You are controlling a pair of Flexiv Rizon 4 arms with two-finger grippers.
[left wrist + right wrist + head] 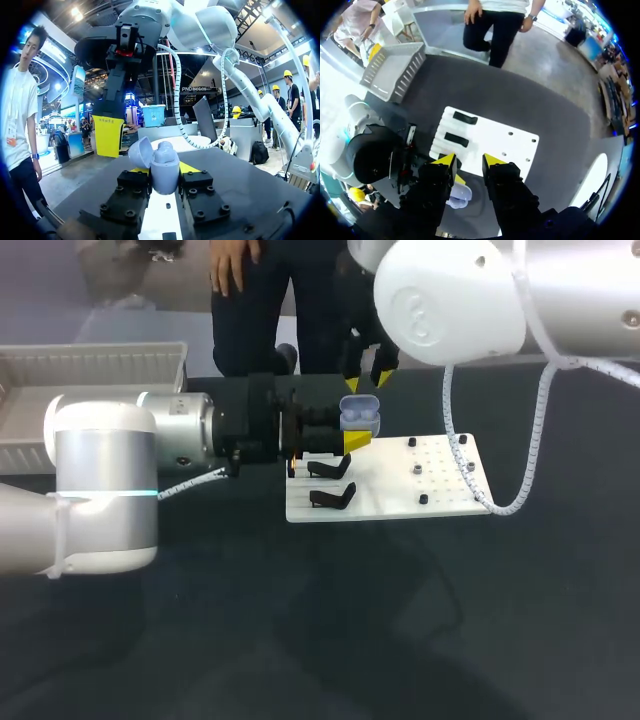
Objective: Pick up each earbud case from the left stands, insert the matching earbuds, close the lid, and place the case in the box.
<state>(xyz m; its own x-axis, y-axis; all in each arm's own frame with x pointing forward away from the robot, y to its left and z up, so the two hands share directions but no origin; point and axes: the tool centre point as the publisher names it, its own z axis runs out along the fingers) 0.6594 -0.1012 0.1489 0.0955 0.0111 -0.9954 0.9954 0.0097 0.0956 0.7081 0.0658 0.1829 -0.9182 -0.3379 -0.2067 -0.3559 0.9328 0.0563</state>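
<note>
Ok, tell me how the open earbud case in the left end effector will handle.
The earbud case looks like smooth, rounded hard plastic, so it may slip or twist in the left end effector. It is small, so probably light. Its open lid sticks out to one side and could swing shut if bumped.

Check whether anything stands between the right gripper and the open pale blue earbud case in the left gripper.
Nothing visible does. The right gripper hangs open just above the pale blue plastic earbud case, lid up, which the left gripper clamps; only air lies between them.
</note>
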